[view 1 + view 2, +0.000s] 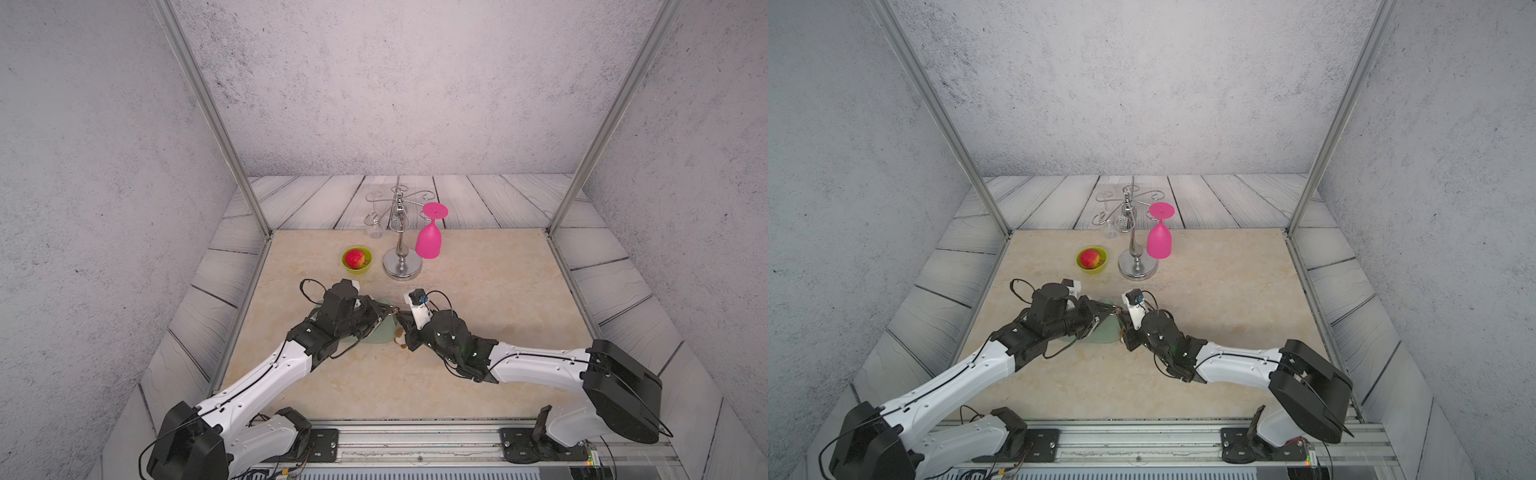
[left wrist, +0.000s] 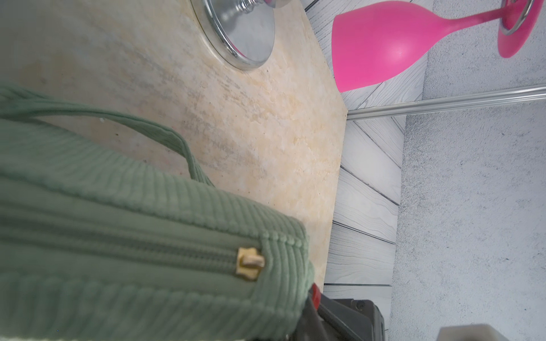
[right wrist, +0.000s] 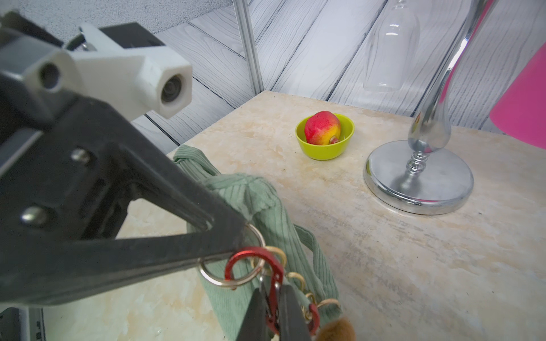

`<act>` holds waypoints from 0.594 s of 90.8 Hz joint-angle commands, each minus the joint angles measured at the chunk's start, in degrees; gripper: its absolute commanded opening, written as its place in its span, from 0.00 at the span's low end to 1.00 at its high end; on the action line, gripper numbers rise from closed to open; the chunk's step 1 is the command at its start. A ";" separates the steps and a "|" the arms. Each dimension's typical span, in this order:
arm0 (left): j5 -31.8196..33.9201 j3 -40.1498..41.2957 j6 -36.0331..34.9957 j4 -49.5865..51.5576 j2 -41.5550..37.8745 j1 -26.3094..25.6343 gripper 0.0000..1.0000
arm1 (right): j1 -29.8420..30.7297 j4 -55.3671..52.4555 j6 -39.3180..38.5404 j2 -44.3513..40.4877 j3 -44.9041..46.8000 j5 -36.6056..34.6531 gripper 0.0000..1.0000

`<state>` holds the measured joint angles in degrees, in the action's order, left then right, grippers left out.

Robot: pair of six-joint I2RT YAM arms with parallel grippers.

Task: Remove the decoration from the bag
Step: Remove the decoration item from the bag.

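The decoration sits at the end of the bag, mid-table, its red clasp hooked through the bag's ring. The right gripper pinches the clasp tight; the left gripper is clamped on the ring. Farther back are an apple in a bowl and a stand holding a pink glass.

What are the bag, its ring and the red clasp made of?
Bag: soft ribbed fabric, likely corduroy, matte sage green; it folds and sags. Ring: shiny silver metal, judging by its glints. Clasp: probably metal with a glossy red coating; thin, rigid, reflective.
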<state>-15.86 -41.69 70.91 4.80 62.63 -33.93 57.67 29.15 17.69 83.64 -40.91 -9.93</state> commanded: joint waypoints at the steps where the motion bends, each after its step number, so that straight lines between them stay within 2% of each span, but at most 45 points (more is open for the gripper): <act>1: 6.43 -1.92 -6.36 4.86 0.30 0.62 0.00 | -0.24 0.27 0.94 -2.61 -2.42 -1.03 0.11; 25: 11.15 -4.51 -14.56 9.48 0.75 0.19 0.00 | -0.28 -2.09 1.26 -1.06 -5.57 -1.35 0.10; 54: 15.84 -4.23 -15.76 8.80 4.23 -1.03 0.00 | -0.32 -2.19 6.11 0.83 -8.18 -5.03 0.09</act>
<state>-8.69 -46.15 57.89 9.61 64.71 -35.44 57.63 22.85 20.71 85.25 -46.26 -11.68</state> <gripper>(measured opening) 0.106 0.098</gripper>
